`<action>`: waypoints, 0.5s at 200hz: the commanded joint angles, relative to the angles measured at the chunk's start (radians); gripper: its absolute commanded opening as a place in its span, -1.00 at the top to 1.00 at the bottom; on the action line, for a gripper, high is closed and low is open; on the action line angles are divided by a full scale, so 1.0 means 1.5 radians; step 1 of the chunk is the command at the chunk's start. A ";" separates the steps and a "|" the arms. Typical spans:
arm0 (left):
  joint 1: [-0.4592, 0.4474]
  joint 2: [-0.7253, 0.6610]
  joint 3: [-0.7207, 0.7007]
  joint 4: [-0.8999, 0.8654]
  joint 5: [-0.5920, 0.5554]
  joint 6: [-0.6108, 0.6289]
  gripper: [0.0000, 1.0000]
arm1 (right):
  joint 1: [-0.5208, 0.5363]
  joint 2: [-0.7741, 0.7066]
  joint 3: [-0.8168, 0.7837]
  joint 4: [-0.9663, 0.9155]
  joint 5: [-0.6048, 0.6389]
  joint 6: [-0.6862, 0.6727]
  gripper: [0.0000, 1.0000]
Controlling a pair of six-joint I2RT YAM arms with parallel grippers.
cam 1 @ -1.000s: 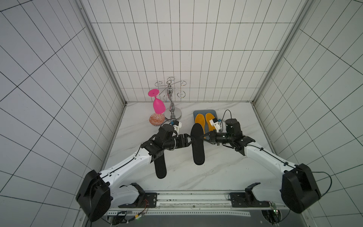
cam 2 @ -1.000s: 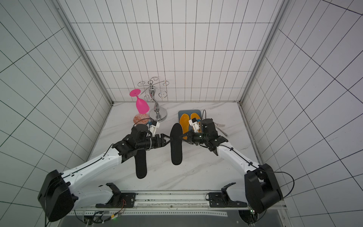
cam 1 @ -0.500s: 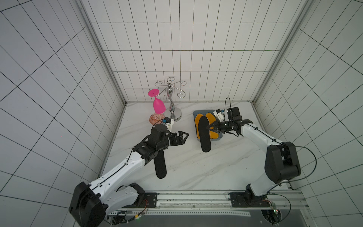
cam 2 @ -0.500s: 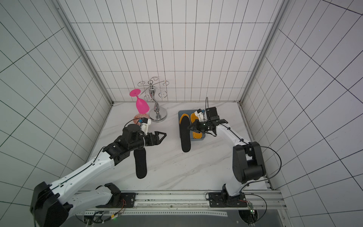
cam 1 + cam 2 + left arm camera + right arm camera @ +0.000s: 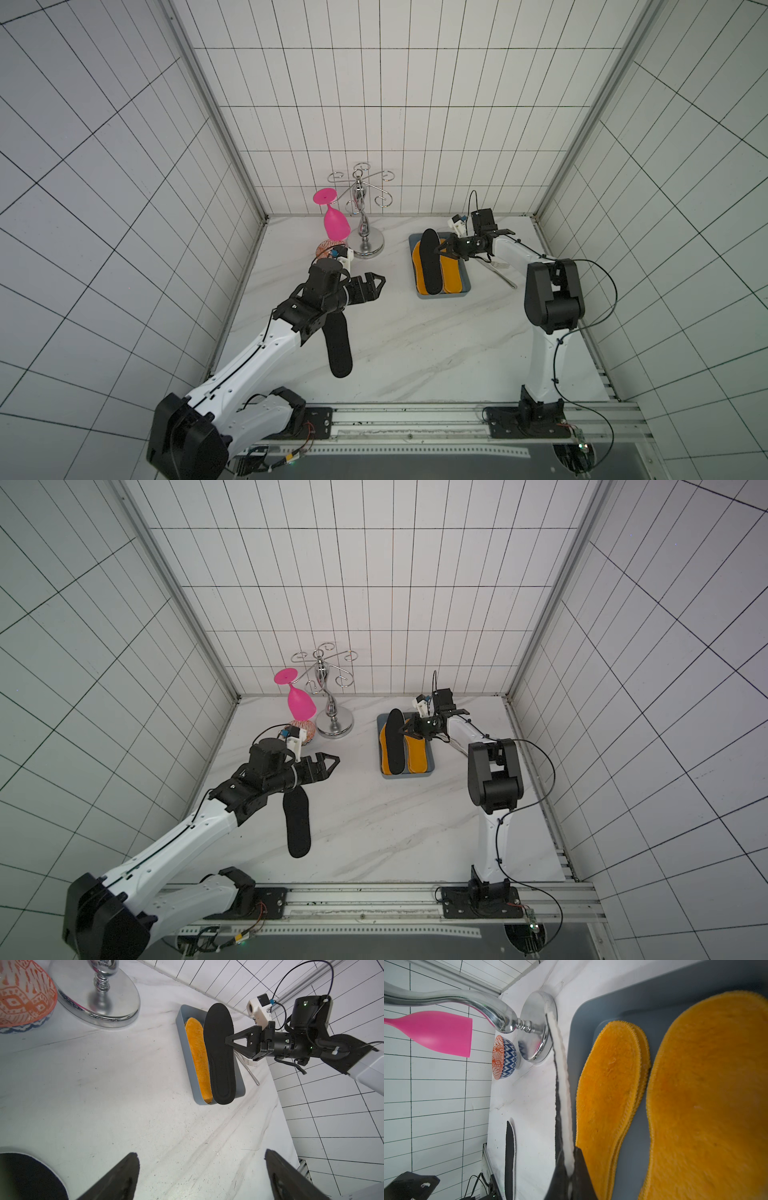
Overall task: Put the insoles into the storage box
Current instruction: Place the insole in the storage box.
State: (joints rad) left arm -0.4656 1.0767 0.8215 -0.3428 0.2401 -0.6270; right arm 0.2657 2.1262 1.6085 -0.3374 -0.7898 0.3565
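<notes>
marble counter (image 5: 415, 353): black insole (image 5: 430, 262) held over box (image 5: 444, 295)

the black insole is pinched at one edge by the right end effector (image 5: 437, 250) and held tilted above orange insoles (image 5: 451, 276) stacked in the box. the left end effector (image 5: 201, 1180) is spread wide and empty, near a second black insole (image 5: 338, 345) laid on the counter.

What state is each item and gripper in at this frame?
Right gripper: jaws shut on black foot-shaped insole, over blue-grey plastic storage box.
Left gripper: jaws open, empty.
Second black insole: flat on marble table.
Fuzzy orange insoles: stacked inside box.
Pink wine glass: hanging inverted on chrome rack.
Metal fork: lying on table.
</notes>
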 commanded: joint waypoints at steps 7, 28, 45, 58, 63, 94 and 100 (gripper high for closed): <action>0.015 -0.013 -0.006 -0.017 0.009 0.016 -0.91 | -0.008 0.055 0.072 0.043 -0.023 0.029 1.00; 0.020 -0.010 -0.009 -0.018 0.011 0.017 -0.91 | -0.007 0.085 0.095 0.058 -0.043 0.043 1.00; 0.024 -0.005 -0.011 -0.020 0.010 0.019 -0.91 | -0.006 0.091 0.079 0.079 -0.050 0.058 1.00; 0.028 0.000 -0.013 -0.018 0.016 0.021 -0.91 | -0.005 0.089 0.047 0.124 -0.054 0.086 1.00; 0.029 0.004 -0.013 -0.018 0.018 0.021 -0.91 | -0.005 0.089 0.035 0.142 -0.058 0.098 1.00; 0.031 0.014 -0.012 -0.019 0.028 0.017 -0.91 | -0.004 0.095 0.007 0.163 -0.076 0.106 1.00; 0.031 0.015 -0.012 -0.019 0.028 0.018 -0.91 | -0.004 0.096 0.008 0.156 -0.075 0.099 1.00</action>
State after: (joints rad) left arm -0.4232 1.0901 0.8146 -0.3645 0.2634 -0.6125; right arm 0.2615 2.2486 1.6516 -0.1421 -0.8669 0.4900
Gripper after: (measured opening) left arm 0.955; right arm 0.053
